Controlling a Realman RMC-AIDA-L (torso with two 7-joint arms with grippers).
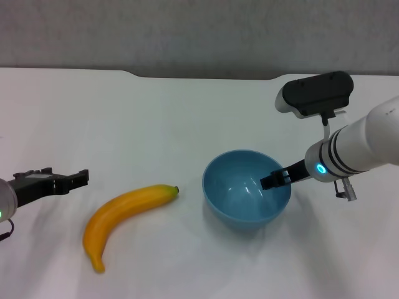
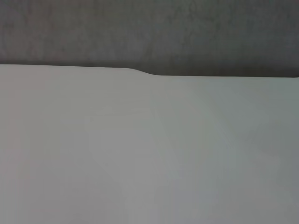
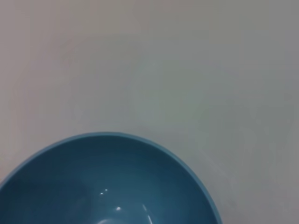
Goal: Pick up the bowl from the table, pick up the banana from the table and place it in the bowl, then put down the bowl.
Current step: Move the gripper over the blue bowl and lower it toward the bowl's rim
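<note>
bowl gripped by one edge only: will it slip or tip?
The bowl looks glossy, so its rim may slip between the right gripper fingers. Held on one side, its deep body would likely sag and tilt. It looks rigid and empty, so probably light; the rounded base could rock on the table.

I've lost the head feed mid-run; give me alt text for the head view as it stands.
The right pincer reaches over the near-right rim of the empty light-blue bowl on the white table, one finger inside. The banana lies on the table left of the bowl, dark tip toward it, not touching. The left pincer is at the far left, clear of the banana.
</note>
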